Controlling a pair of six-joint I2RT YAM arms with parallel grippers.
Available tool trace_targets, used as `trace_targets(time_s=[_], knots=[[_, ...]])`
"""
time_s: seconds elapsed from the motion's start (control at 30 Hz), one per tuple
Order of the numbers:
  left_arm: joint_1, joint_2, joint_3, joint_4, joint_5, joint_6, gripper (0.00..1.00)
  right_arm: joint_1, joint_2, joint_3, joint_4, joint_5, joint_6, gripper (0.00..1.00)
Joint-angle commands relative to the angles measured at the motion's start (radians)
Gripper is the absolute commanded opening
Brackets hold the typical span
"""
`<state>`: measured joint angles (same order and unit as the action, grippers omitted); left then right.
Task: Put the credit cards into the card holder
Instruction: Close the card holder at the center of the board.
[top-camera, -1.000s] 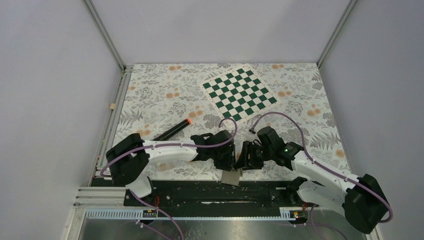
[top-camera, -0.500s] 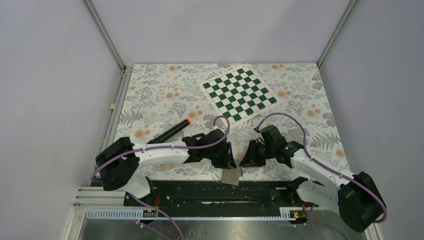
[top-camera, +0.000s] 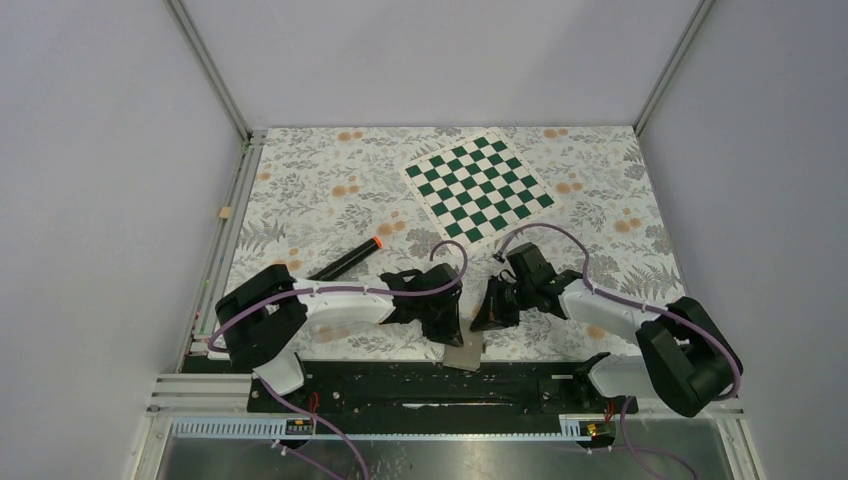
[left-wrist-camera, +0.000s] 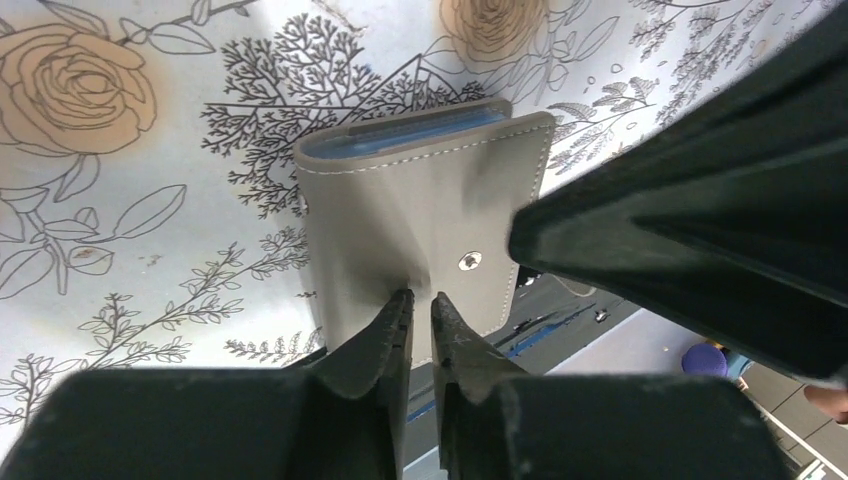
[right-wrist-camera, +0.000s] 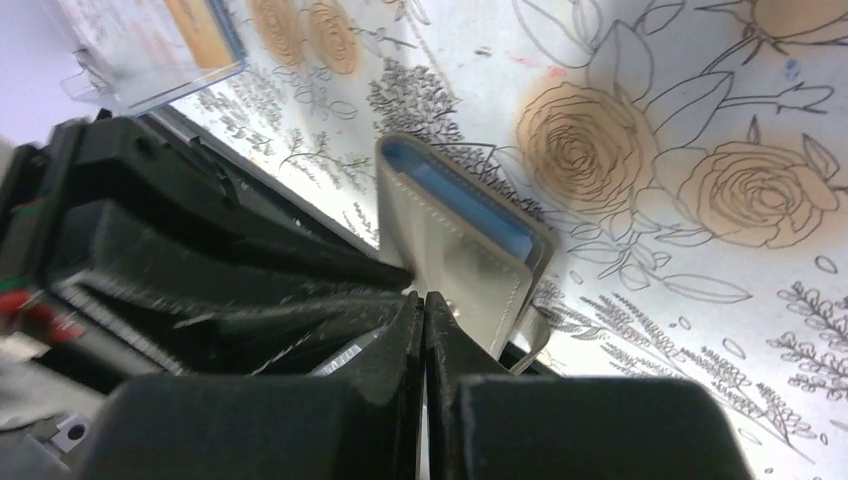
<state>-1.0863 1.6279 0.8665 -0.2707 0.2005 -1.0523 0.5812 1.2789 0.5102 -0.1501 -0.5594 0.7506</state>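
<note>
Top external view: the holder (top-camera: 463, 354) lies closed where it lay a second ago, hanging over the table's (top-camera: 320, 185) near edge onto the black rail (top-camera: 400, 385). The right gripper (right-wrist-camera: 423, 298) has drawn back in beside it since half a second ago, jaws pressed together, holding nothing. The left gripper (left-wrist-camera: 420, 302) shows a slim gap, tips over the middle of the holder's face; whether it pinches cannot be told. Open table runs behind the arms to the chessboard (top-camera: 478, 187).
</note>
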Motion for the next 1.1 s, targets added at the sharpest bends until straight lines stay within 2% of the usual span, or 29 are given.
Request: trace_targets(time_s=[0.0,0.2,0.33,0.5,0.63,0.87,1.07], knots=[[-0.014,-0.019,0.054,-0.003,-0.022,0.026,0.18,-0.005,0.073,-0.015,0.047,-0.001,-0.016,0.0],[-0.032,-0.051,0.072,0.076,0.01,0.035,0.39,-0.004,0.139,-0.029,0.066,0.023,-0.01,0.0],[-0.046,-0.022,0.102,0.082,0.032,0.048,0.44,-0.005,0.14,-0.038,0.08,0.023,0.0,0.0],[-0.057,0.003,0.137,0.081,0.032,0.049,0.44,-0.005,0.138,-0.037,0.08,0.02,0.002,0.0],[-0.063,0.026,0.167,0.055,0.018,0.055,0.36,-0.004,0.135,-0.039,0.08,0.025,0.001,0.0],[-0.085,0.08,0.222,-0.005,-0.02,0.066,0.31,-0.005,0.129,-0.042,0.08,0.032,0.006,0.0],[-0.096,0.101,0.239,-0.044,-0.071,0.067,0.22,-0.005,0.13,-0.048,0.084,0.032,0.005,0.0]])
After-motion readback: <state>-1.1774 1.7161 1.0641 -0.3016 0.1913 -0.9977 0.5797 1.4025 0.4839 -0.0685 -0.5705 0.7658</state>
